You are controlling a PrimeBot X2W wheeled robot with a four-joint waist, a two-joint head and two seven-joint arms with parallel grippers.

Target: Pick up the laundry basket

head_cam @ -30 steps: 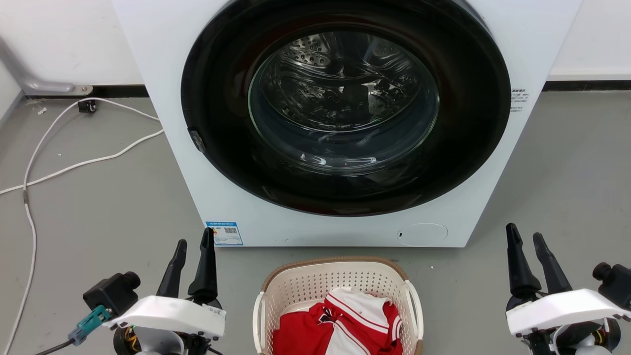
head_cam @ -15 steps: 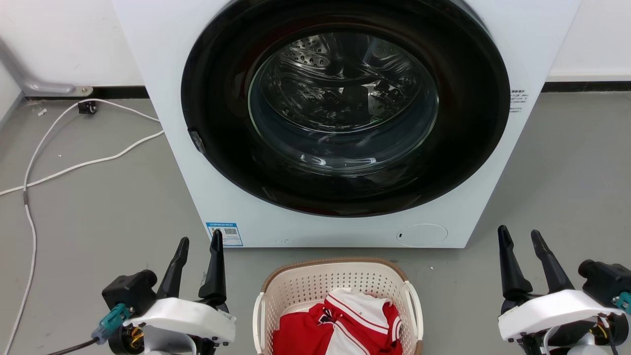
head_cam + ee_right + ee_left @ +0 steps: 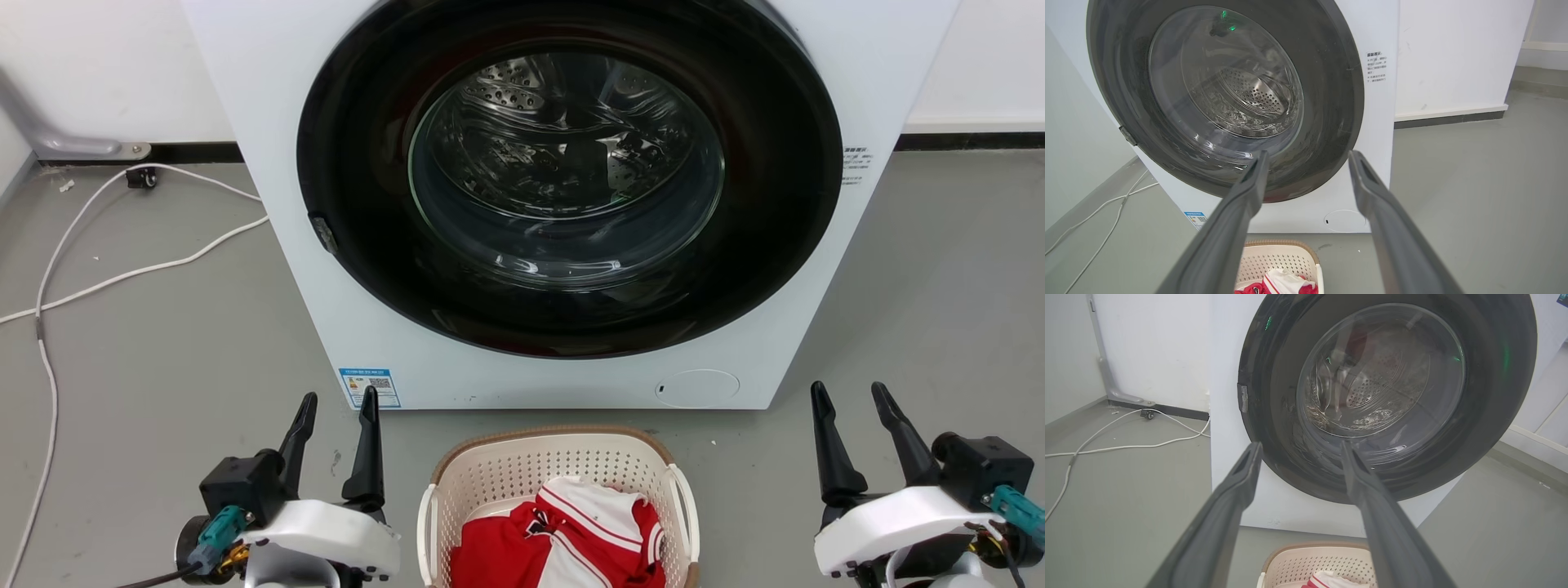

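The left hand at the lower left of the head view and the right hand at the lower right both hold their long dark fingers moderately parted and empty, and over the last second each has turned a little, almost in place. At the bottom centre the cream-white perforated plastic laundry basket with a brown woven-look rim sits on the grey floor, just before the white front-loading washing machine, with a red and white garment inside. The hands stand apart from its white side handles, so no grasp has begun.
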